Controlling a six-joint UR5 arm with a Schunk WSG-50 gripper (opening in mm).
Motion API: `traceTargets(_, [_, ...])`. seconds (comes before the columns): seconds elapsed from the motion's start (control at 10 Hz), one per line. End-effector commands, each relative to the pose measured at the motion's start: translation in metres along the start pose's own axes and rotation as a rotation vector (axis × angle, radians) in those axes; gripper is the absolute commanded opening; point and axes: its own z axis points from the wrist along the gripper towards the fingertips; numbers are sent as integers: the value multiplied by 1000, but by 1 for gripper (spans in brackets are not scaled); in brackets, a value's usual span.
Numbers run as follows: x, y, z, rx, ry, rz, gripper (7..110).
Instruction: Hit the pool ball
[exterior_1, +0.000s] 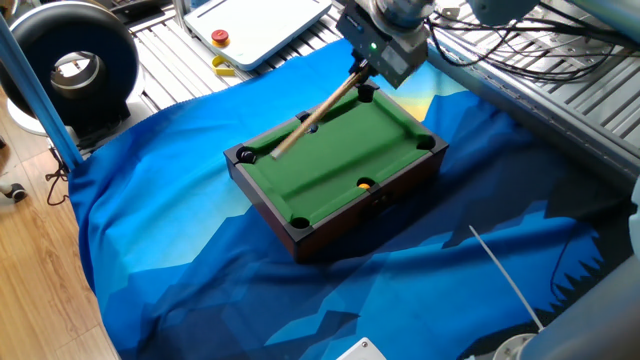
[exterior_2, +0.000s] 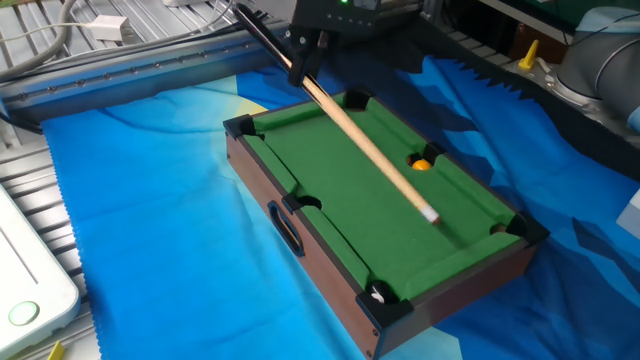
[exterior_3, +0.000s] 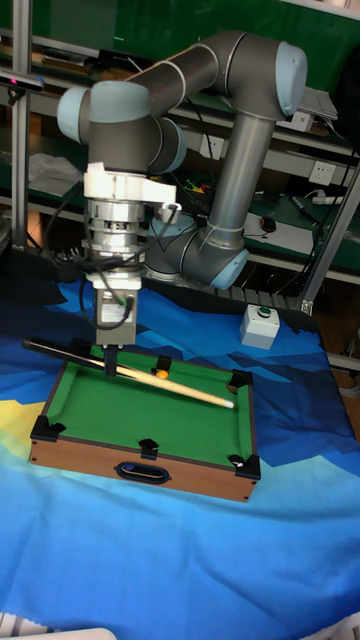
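The miniature pool table (exterior_1: 330, 150) with green felt sits on the blue cloth. My gripper (exterior_1: 362, 68) hangs over one short end, shut on a wooden cue stick (exterior_1: 315, 115). The cue slants down across the felt, and its pale tip (exterior_2: 430, 214) ends near the far short end. In the tall fixed view the gripper (exterior_3: 110, 350) holds the cue (exterior_3: 170, 384) near its dark butt. An orange-yellow ball (exterior_2: 422, 164) rests by a side pocket. A pale ball (exterior_2: 377, 294) lies in a corner pocket. The black pool ball does not show in any view.
A thin white rod (exterior_1: 505, 275) lies on the cloth to the right of the table. A white box with a red button (exterior_1: 255, 25) and a black round device (exterior_1: 70, 70) stand at the back left. A small white switch box (exterior_3: 259, 324) sits behind the table.
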Motion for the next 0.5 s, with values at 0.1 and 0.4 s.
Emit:
traceTargets(0.1, [12,7,0,-38,-41,571,7])
traceTargets(0.4, [11,21,7,-97,-40,939,7])
